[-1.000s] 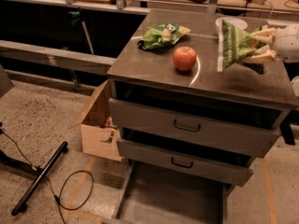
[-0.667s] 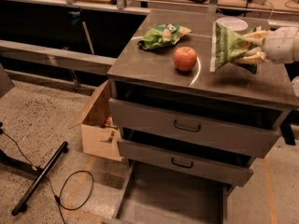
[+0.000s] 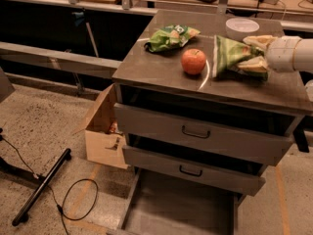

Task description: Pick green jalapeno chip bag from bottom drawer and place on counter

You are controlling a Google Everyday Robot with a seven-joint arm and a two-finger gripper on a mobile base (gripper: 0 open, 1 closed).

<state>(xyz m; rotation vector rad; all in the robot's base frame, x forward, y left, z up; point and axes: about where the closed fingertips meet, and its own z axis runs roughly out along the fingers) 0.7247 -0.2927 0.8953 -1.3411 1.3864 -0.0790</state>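
Note:
My gripper (image 3: 255, 54) reaches in from the right over the counter (image 3: 161, 67) and is opening around the green jalapeno chip bag (image 3: 229, 54). The bag is dark green with pale edges. It stands tilted on its edge, low over the right half of the counter, just right of the apple (image 3: 193, 61). I cannot tell whether it touches the surface. The bottom drawer (image 3: 181, 210) is pulled open below, its flat grey floor bare.
A brighter lime-green bag (image 3: 170, 36) lies at the counter's back left. A white bowl (image 3: 242, 26) sits at the back right. Two upper drawers with black handles (image 3: 195, 132) are slightly ajar. A cardboard box (image 3: 102, 131) and a cable (image 3: 73, 199) lie on the floor to the left.
My gripper has moved left and down with the bag, bringing it a little closer to the apple, lower over the surface.

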